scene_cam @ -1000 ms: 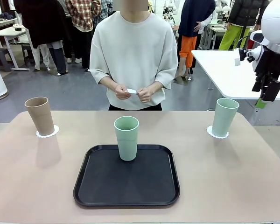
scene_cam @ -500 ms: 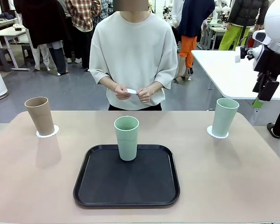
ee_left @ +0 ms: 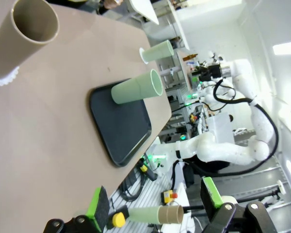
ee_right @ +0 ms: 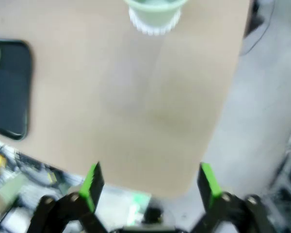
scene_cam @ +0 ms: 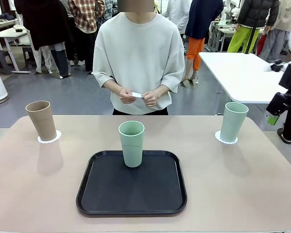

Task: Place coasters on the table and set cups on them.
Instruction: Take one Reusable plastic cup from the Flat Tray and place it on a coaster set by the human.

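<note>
Table point(scene_cam: 242, 189) w/ tray point(scene_cam: 131, 191), 2 coasters point(scene_cam: 57, 136)

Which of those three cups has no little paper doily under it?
The mint green cup in the middle: it stands on the black tray. The tan cup and the other green cup each sit on a white doily.

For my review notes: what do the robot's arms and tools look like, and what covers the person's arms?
The right arm is glossy white with rounded joints and a black cable looping beside it. The left tool and right tool are black with bright green pads at the tips. The person's sleeves are loose, plain and off-white.
</note>
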Robot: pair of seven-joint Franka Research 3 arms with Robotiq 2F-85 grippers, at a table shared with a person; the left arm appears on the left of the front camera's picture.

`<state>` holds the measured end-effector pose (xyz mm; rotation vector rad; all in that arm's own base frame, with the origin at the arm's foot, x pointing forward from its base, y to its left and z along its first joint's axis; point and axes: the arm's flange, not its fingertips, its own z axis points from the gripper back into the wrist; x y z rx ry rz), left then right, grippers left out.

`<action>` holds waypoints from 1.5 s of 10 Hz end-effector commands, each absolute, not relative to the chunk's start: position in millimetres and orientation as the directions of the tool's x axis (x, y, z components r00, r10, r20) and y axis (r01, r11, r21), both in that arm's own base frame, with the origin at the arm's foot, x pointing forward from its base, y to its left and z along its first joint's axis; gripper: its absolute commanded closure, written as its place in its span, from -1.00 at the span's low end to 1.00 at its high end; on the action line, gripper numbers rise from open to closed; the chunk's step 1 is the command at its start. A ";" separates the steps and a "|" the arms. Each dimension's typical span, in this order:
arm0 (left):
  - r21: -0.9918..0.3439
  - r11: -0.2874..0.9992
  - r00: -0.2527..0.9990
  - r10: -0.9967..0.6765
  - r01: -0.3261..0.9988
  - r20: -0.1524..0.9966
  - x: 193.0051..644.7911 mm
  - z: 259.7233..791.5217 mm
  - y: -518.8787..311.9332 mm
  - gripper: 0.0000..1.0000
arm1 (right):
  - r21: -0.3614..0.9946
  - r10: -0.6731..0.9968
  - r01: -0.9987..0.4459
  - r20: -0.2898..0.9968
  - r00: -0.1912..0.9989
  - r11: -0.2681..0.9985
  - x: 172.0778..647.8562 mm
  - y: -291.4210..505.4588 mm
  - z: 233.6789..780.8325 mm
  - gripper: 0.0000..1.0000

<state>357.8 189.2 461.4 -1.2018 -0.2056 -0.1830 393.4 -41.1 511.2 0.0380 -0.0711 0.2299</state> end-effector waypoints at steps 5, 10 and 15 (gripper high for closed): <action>-0.903 0.346 0.965 -0.028 0.255 0.262 356.1 463.5 190.1 -1.00 | 0.791 0.054 -0.282 0.302 0.952 0.543 396.4 -18.9 507.8 -1.00; -0.903 0.346 0.965 -0.028 0.255 0.262 356.1 463.5 190.1 -1.00 | 0.987 -0.148 -0.163 0.161 0.976 -0.002 378.0 -27.1 464.6 -1.00; -0.903 0.346 0.965 -0.028 0.255 0.262 356.1 463.5 190.1 -1.00 | 0.991 -0.054 -0.133 0.134 0.989 0.026 356.1 -99.0 447.5 -1.00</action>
